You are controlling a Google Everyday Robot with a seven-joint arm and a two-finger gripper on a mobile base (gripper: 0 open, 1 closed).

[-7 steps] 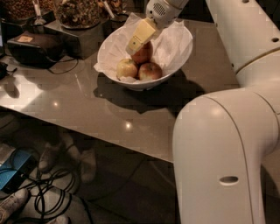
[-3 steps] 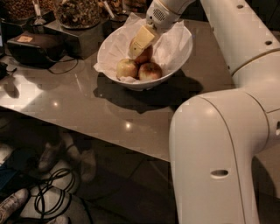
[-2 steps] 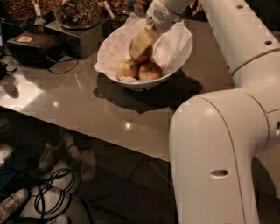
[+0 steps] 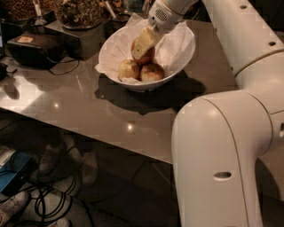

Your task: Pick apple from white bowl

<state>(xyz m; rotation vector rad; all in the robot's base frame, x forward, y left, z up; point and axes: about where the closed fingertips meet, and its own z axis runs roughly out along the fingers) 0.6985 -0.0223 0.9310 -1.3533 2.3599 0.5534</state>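
Observation:
The white bowl [image 4: 177,66], lined with crumpled white paper, stands on the grey table and holds three apples. The large deep red apple [image 4: 149,55] is at the back of the bowl, above the other two. My gripper [image 4: 143,45] reaches down into the bowl from the upper right. One cream finger [image 4: 145,39] lies across the front of the red apple and the other is hidden behind it, so the gripper is closed around it. A smaller yellow-green apple [image 4: 128,69] and a smaller red-yellow apple [image 4: 152,72] lie in front.
Dark containers of nuts [image 4: 82,13] and a black box [image 4: 33,46] with cables stand at the back left. My white arm [image 4: 222,155] fills the right foreground. The table's front edge runs diagonally, with cables and shoes on the floor below.
The gripper has moved a little deeper into the bowl and settled around the red apple. The two front apples have not moved.

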